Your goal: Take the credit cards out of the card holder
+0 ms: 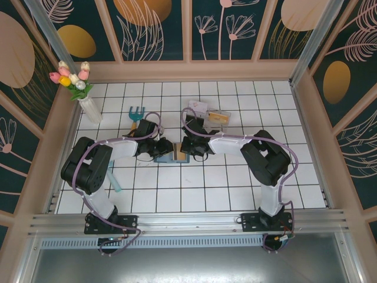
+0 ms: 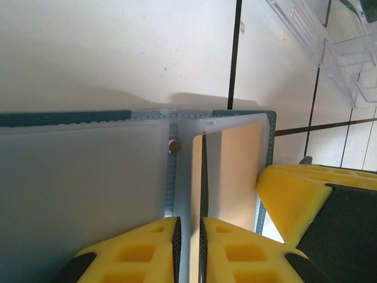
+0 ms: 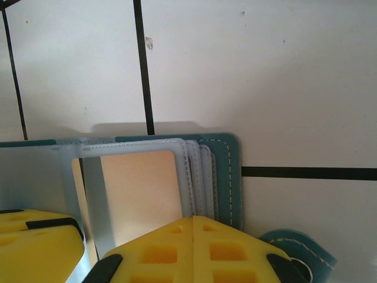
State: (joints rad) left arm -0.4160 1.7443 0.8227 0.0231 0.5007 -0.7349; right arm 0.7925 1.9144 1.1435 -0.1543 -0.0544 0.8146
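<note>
closest to you, the left pincer (image 2: 189, 229) is slightly open around the exposed edge of a yellowish credit card (image 2: 197, 177), which sits partly inside a translucent pocket of the card holder (image 2: 88, 194). the holder lies open on the white tiled counter (image 2: 118, 47), between the two arms. the right pincer (image 3: 194, 229) has its fingers pressed together over the holder's pocket side; you cannot tell whether it pinches anything. farther off lies a clear plastic box (image 2: 330, 53).
</note>
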